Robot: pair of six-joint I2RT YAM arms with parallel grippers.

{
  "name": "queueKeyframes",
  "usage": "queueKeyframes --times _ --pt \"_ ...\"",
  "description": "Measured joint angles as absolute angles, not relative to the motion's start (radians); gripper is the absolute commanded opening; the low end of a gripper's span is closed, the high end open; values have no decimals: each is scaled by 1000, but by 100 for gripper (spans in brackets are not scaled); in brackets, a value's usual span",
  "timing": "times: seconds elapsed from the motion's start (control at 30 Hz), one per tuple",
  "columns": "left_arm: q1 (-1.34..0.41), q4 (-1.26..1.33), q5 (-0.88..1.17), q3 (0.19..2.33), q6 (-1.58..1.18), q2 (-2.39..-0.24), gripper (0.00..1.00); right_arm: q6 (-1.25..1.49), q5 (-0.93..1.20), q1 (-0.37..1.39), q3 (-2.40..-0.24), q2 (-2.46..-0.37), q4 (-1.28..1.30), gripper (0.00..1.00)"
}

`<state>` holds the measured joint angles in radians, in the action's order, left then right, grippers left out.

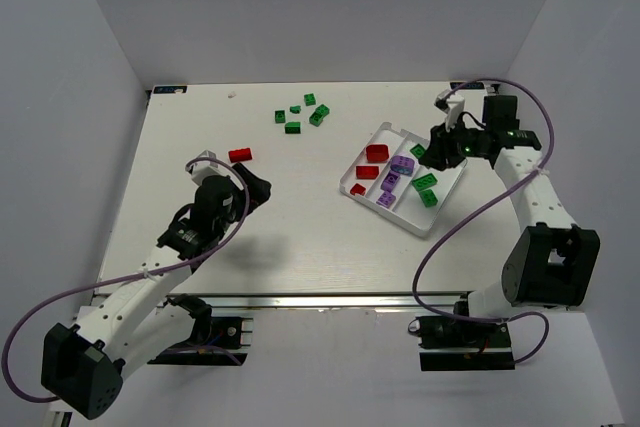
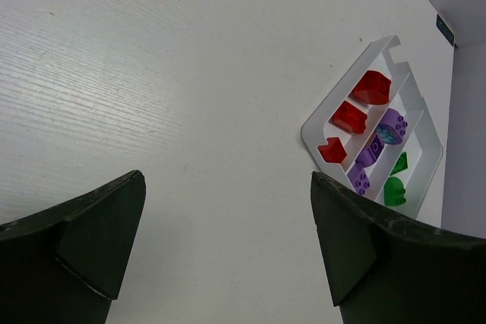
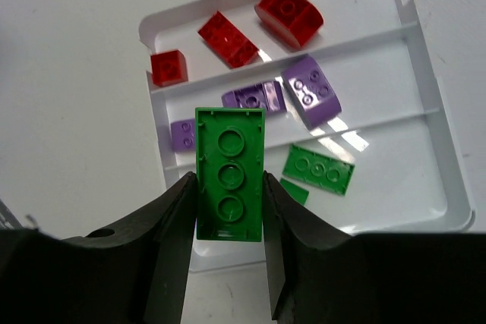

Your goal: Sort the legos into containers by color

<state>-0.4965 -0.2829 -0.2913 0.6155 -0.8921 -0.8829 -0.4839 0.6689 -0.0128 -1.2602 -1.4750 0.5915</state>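
While the green brick (image 3: 229, 174) sits clamped flat between the fingers of the right gripper (image 3: 229, 187), the tray's (image 3: 357, 5) green lane (image 3: 395, 180) lies just past their tips, seemingly below. Released now, it may clip the divider (image 3: 395, 121) and tumble among the purple bricks (image 3: 310, 100) directly ahead.

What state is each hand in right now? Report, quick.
Left hand: open, holding nothing.
Right hand: closed on a green lego.

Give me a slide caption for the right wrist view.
Right gripper holds a green brick over the white tray, its compartments sorted by color.
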Motion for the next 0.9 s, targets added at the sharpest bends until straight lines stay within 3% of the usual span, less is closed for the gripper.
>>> queueKeyframes --times 0.6,0.9 --pt "-496 -250 -272 614 -889 -921 98 -583 653 -161 -1124 -1504 600 0" --pt "-496 -247 -271 614 -880 -947 98 -533 614 -162 -1125 -1655 560 24"
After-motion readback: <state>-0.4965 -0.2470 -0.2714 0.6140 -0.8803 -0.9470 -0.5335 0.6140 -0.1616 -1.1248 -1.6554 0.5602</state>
